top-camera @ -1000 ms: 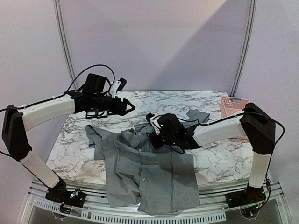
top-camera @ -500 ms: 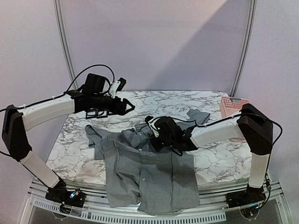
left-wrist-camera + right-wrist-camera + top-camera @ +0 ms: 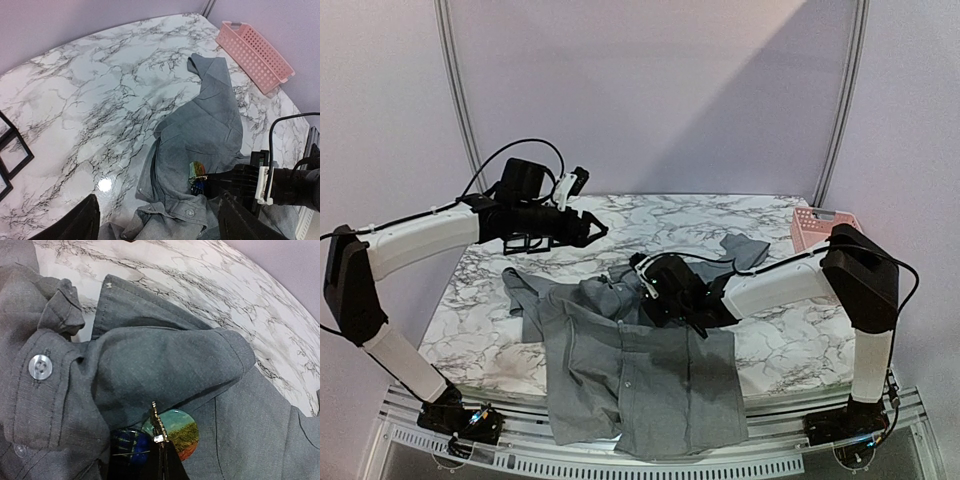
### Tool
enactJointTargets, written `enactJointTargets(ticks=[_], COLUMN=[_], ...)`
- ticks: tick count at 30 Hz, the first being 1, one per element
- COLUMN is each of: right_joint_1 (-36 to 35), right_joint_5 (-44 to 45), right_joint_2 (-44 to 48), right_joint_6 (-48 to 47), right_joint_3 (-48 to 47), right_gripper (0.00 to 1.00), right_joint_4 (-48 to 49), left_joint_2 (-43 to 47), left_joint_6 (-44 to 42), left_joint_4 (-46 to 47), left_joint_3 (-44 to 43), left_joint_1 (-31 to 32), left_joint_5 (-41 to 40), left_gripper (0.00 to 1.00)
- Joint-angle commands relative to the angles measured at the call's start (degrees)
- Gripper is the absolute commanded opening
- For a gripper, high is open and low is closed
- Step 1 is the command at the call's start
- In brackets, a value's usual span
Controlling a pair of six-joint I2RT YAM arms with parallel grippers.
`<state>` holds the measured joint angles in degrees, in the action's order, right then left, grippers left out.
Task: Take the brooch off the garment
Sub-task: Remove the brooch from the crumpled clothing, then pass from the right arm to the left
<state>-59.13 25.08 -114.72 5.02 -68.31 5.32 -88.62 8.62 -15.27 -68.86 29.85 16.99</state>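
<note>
Right pincer (image 3: 160, 452), pressed together, tips gripping the small gold, beaded brooch on the large grey collared fabric shirt (image 3: 650, 380); left pincer (image 3: 595, 228) hangs spread above the white marble counter (image 3: 480, 300), well apart

pink basket (image 3: 255, 55): far right corner | marble table (image 3: 75, 100): white, grey-veined

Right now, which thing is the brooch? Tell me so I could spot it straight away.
Find the big grey shirt on the marble table. Near its collar, under a folded flap, the shut right gripper holds a small gold brooch. It is thin and sparkling, unlike the dark blue badge beside it.
</note>
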Motion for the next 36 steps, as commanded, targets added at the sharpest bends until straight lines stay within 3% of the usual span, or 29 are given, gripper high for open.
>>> enactJointTargets(ticks=[1, 6, 13, 22, 26, 31, 36], right_joint_1=[-0.2, -0.1, 4.1, 13.3, 17.2, 18.4, 18.5], right_joint_5=[3.7, 7.0, 0.3, -23.4, -40.2, -51.4, -62.5], right_joint_2=[0.3, 1.3, 9.6, 21.7, 24.9, 25.3, 24.1], right_joint_6=[-0.9, -0.3, 7.5, 12.0, 10.4, 5.8, 5.5], right_joint_3=[-0.1, 0.9, 1.7, 5.0, 4.8, -2.2, -7.2], right_gripper=[0.00, 0.00, 0.00, 0.00, 0.00, 0.00, 0.00], right_joint_4=[-1.4, -1.4, -2.2, 0.0, -0.7, -10.2, -13.8], left_joint_2=[1.7, 2.2, 3.7, 7.4, 8.4, 8.0, 6.4], left_joint_6=[0.0, 0.0, -0.4, -3.2, -2.7, 0.5, 4.9], left_joint_4=[1.0, 1.2, 1.7, -0.5, -0.9, 0.8, 1.2], left_joint_3=[0.8, 1.1, 1.5, 0.2, -1.2, -2.1, -3.6], left_joint_1=[-1.0, -1.1, -0.9, 2.2, 3.9, 5.1, 4.7], left_joint_5=[-0.7, -1.1, -1.5, -0.5, 6.6, 16.9, 20.3], left_gripper=[0.82, 0.82, 0.82, 0.82, 0.82, 0.85, 0.85])
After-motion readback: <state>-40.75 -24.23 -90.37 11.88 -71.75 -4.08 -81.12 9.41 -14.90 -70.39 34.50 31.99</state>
